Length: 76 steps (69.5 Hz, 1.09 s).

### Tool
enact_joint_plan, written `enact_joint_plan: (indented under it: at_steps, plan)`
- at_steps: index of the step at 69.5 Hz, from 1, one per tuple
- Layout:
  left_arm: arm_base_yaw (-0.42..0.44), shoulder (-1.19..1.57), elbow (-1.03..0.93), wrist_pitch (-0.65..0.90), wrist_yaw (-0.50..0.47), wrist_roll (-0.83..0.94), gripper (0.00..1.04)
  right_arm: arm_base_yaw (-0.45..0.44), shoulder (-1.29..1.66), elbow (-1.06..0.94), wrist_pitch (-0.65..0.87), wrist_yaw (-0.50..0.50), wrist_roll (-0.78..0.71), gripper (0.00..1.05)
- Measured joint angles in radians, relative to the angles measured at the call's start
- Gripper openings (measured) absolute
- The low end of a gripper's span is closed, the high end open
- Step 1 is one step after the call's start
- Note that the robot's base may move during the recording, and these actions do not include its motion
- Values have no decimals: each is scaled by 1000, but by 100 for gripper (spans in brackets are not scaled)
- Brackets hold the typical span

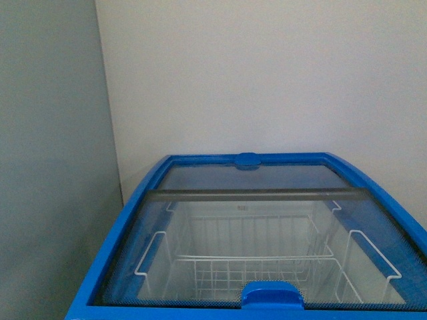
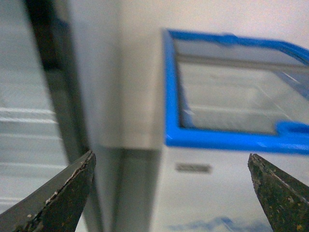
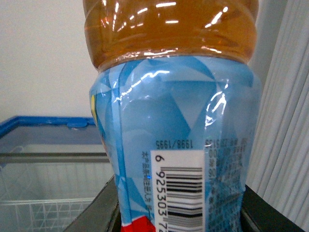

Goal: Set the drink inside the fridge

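Observation:
The fridge (image 1: 140, 200) is a white chest freezer with a blue rim and glass sliding lids; white wire baskets (image 1: 253, 267) show through the glass. The lids look closed, with blue handles at front (image 1: 272, 295) and back (image 1: 247, 159). Neither gripper shows in the front view. My right gripper (image 3: 178, 217) is shut on the drink (image 3: 174, 121), a bottle of amber liquid with a light-blue label, a barcode and a bit of red. The fridge also shows behind it (image 3: 43, 123). My left gripper (image 2: 171, 193) is open and empty, facing the fridge's front corner (image 2: 166, 140).
A tall grey cabinet (image 1: 47, 167) stands close on the fridge's left; it shows in the left wrist view (image 2: 29, 121) too. A white wall (image 1: 267, 73) is behind the fridge. Pale vertical slats (image 3: 285, 125) show beside the bottle in the right wrist view.

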Motion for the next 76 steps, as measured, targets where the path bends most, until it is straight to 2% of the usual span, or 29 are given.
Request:
enact_joint_plan:
  at_steps: [5,11,19,32,39,54,76]
  plan:
    - [46,112,16,38,188,-36,97,0,0,0,0,-2,0,39]
    - [33,245,54,141,365,-29,97,2,0,0,0,0,0,39]
    - [-32,483,164,325,463,112,97,2,0,0,0,0,0,39]
    - [-85,886,372,541,488,349,97,2,0,0,0,0,0,39]
    - [-108,1048,478,580,488,441,97,2,0,0,0,0,0,39]
    - [-164,1313,662,573,520,657,97,2,0,0,0,-1,0,39]
    - [-319,1476,818,378,604,929,97,2,0,0,0,-1,0,39]
